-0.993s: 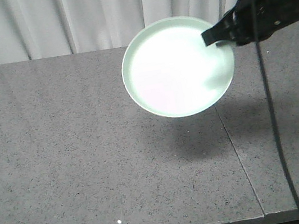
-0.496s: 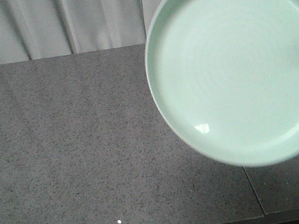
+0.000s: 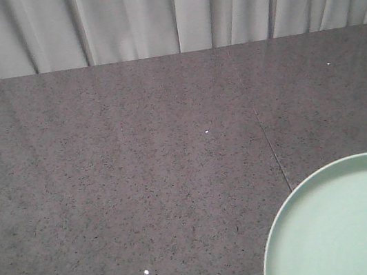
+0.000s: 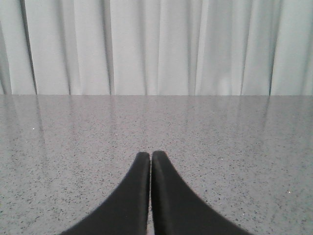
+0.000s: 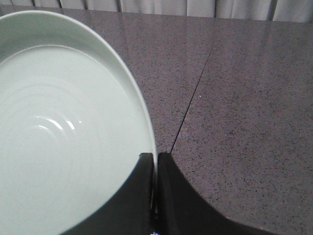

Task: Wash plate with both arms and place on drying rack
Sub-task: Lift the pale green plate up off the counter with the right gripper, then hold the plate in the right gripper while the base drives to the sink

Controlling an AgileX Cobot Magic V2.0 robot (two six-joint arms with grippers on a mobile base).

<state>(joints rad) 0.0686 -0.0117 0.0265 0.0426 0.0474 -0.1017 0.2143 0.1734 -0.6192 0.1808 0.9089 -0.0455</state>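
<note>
The plate [image 3: 351, 222] is seen at the near right corner of the front view, cut off by the frame edges. Its rim is pinched by the right hand [image 5: 155, 157] above the speckled grey desk [image 3: 106, 177]. A seam [image 3: 270, 144] in the desk runs just left of the plate. The left hand [image 4: 150, 159] is held pressed together over the desk. A pale pleated curtain [image 3: 163, 11] is hung along the far edge.

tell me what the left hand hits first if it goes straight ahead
The way looks free over the countertop; the left hand, shut and empty, points at the white curtain behind it, probably the first thing met, though depth is unclear.
</note>
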